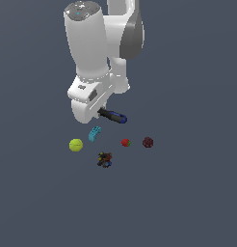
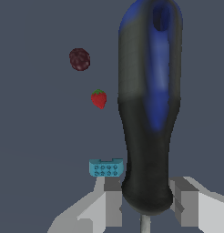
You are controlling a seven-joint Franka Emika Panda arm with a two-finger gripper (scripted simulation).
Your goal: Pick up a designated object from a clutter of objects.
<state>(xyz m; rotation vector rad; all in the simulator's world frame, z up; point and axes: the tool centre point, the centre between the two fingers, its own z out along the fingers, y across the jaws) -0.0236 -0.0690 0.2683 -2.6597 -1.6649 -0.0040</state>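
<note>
Wrist view: pincer (image 2: 145, 205) pinching screwdriver (image 2: 150, 113) at handle base, fingers (image 2: 111, 200) flanking for lift. Exterior view: screwdriver at 12 o'clock of clutter, above strawberry (image 1: 125, 142), seemingly raised off surface (image 1: 188, 202).

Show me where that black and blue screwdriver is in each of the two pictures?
Exterior view: the screwdriver pokes out beside the white gripper, above the cyan block.
Wrist view: the screwdriver fills the middle, handle between the fingers.
Shared landmark: the red strawberry.
</note>
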